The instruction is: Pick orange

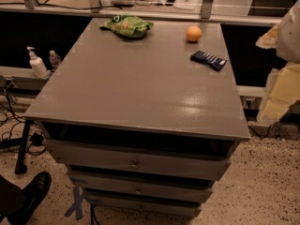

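The orange [193, 33] is a small round bright fruit. It sits on the grey cabinet top [140, 78] near the far right corner. My gripper [280, 74] shows as a pale white and yellowish shape at the right edge of the camera view. It is off the cabinet's right side, well apart from the orange and nearer to me than it. Nothing can be seen held in it.
A green snack bag [127, 25] lies at the far left of the top. A flat dark blue packet [208, 60] lies just in front of the orange, to its right. A white pump bottle [36, 63] stands on a ledge to the left. A shoe [33, 191] is on the floor at the lower left.
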### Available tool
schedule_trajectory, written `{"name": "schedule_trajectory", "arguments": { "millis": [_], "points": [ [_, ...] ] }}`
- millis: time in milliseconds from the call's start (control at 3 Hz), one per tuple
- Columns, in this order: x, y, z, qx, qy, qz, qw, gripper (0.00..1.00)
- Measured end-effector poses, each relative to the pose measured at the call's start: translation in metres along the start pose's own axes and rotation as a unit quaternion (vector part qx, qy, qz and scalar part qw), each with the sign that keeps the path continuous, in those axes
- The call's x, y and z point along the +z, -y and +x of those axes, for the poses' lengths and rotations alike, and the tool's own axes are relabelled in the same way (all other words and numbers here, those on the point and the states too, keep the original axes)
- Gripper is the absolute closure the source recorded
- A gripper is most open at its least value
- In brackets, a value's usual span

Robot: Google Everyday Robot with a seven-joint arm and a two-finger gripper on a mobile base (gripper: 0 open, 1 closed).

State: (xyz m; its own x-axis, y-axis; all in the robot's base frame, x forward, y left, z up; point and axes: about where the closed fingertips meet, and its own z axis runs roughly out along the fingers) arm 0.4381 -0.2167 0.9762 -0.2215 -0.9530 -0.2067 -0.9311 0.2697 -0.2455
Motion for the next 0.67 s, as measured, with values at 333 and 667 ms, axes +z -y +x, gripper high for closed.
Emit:
{"name": "schedule_trajectory", "arguments": {
  "millis": [333, 667],
  "points": [
    [0.0000, 0.0000, 0.0000, 0.000, 0.000, 0.000, 1.0000, 0.00],
    [0.0046, 0.0065, 0.0087, 0.037, 0.012, 0.022, 0.9990, 0.00]
  ]
}}
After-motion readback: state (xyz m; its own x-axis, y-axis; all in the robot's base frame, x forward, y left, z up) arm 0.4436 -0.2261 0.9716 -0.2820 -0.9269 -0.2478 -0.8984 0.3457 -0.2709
